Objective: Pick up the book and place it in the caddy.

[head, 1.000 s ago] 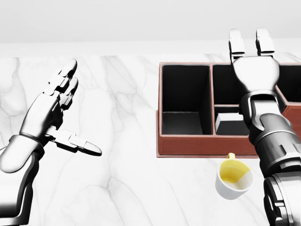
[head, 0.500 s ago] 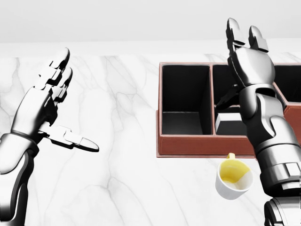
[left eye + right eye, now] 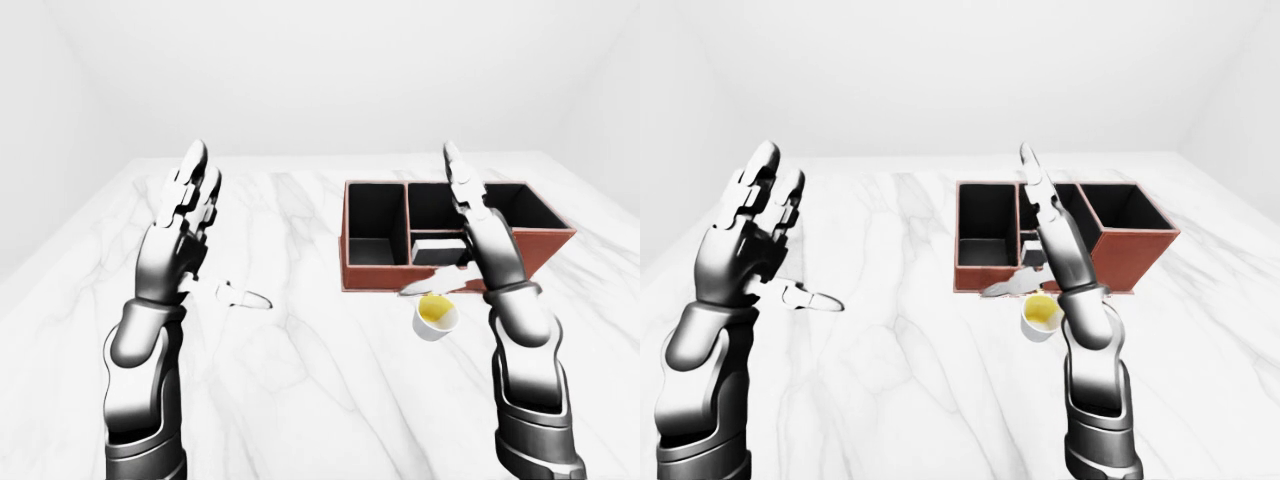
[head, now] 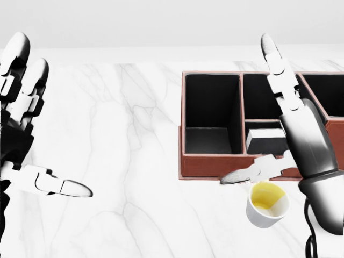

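Left-eye view shows both hands raised over the white marble table [image 3: 300, 380], the left hand [image 3: 178, 245] and right hand [image 3: 487, 240] each spread wide and holding nothing. The grey book [image 4: 264, 141] lies inside the reddish-brown compartmented leather caddy [image 3: 380, 278], in its small middle compartment. A white cup with yellow inside [image 4: 267, 205] stands just below the caddy.

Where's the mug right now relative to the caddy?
In the head view the mug sits lower right on the marble table, just below the caddy, under the open right robot hand.
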Robot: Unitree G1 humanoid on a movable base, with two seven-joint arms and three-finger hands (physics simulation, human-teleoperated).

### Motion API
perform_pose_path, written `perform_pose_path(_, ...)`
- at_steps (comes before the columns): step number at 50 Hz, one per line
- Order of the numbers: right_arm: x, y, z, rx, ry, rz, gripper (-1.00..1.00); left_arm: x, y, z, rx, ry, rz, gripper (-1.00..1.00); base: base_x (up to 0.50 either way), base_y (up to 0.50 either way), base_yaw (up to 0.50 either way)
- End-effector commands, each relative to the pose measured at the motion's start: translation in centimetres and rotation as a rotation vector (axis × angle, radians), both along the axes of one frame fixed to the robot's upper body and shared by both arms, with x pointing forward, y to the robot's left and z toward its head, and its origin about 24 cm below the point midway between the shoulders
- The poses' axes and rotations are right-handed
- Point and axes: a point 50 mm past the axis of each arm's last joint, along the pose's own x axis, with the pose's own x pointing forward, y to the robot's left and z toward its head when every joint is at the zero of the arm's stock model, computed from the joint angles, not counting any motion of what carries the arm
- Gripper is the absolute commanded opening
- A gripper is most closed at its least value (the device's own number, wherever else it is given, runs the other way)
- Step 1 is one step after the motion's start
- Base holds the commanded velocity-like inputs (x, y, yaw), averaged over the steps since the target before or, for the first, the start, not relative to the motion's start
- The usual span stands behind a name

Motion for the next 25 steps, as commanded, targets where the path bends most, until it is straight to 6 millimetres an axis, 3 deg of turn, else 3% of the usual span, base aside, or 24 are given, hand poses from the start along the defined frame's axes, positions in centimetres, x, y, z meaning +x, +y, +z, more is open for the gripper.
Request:
perform_pose_path(1,-9.1,-0.4,2.7,0.119,-0.194,0.060,1.00,-5.0,0.3,0.6,-0.027,-0.079,0.009,1.00,0.00,0.00,0.00)
perform_pose_path(9,-13.7,-1.1,3.8,0.160,-0.293,0.056,1.00,-9.0,0.5,0.9,-0.003,-0.107,0.002,1.00,0.00,0.00,0.00)
perform_pose_path(17,-15.8,-2.5,1.4,0.295,-0.142,0.008,1.00,-12.1,1.3,0.3,-0.017,-0.078,0.012,1.00,0.00,0.00,0.00)
perform_pose_path(22,-17.2,-2.6,-0.1,0.400,-0.038,0.044,1.00,-14.6,2.3,0.8,-0.054,-0.120,0.019,1.00,0.00,0.00,0.00)
perform_pose_path(25,-17.9,-2.6,-0.6,0.454,-0.010,0.073,1.00,-15.3,2.7,0.1,-0.094,-0.083,0.067,1.00,0.00,0.00,0.00)
